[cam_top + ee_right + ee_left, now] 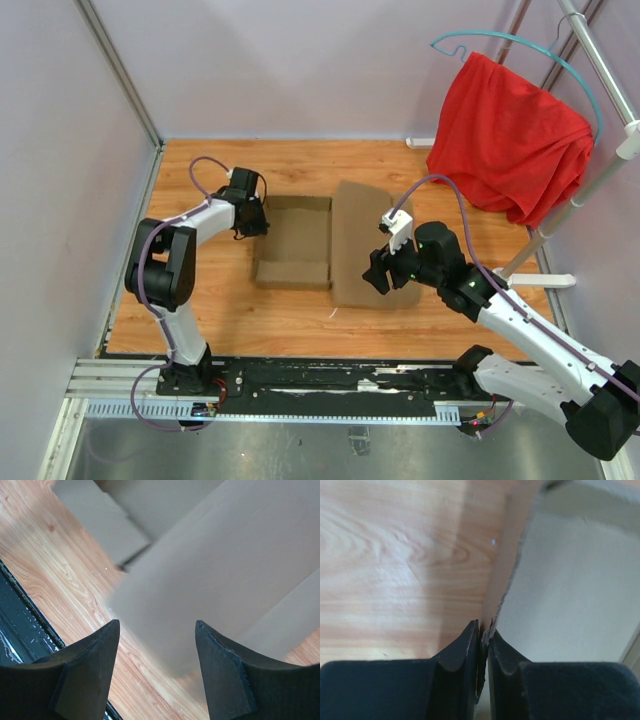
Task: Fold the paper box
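The paper box [293,243] lies mid-table as a shallow brown tray with raised walls, and a wide flat panel [362,235] spreads out to its right. My left gripper [254,222] is at the tray's left wall. In the left wrist view its jaws [484,632] are pinched on the thin upright cardboard edge [506,575]. My right gripper [378,272] hovers over the near end of the flat panel. In the right wrist view it [157,625] is open, with the panel [220,555] below it and nothing between the fingers.
A red cloth [510,135] hangs on a hanger from a metal rack [600,60] at the back right. White walls close off the left and back sides. A black rail [330,380] runs along the table's near edge.
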Available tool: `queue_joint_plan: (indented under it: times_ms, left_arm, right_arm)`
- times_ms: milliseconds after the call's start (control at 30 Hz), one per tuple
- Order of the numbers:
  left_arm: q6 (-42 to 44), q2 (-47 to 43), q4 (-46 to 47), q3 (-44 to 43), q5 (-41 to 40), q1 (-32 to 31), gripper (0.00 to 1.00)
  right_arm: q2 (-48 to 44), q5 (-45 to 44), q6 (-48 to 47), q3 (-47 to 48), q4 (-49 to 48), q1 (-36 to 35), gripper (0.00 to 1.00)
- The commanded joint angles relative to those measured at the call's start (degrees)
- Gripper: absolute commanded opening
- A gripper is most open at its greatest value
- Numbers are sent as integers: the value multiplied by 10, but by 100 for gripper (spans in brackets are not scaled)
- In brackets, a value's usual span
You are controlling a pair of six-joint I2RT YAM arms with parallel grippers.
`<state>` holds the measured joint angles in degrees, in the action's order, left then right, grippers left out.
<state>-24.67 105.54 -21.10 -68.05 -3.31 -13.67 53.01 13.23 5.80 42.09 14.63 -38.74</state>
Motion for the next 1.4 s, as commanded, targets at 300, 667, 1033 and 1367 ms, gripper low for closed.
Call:
queue_joint_plan:
  times_ms: [300,667,1033,1367]
  left_arm:
    - [-320,-228,104,232,58,-52,16]
    - [-626,-380,52,339,-172,-323,22]
    - [-801,-422,-41,413,-272,-367,22]
    - [-853,-370,-129,327,-243,-431,26]
  right_arm:
    - [0,-60,45,-4,-8,-7,64]
    - [58,-101,132,49,54,-7,70]
    - [-24,-156,159,44,128,-7,71]
    - [-63,-133,224,17,190,-7,98]
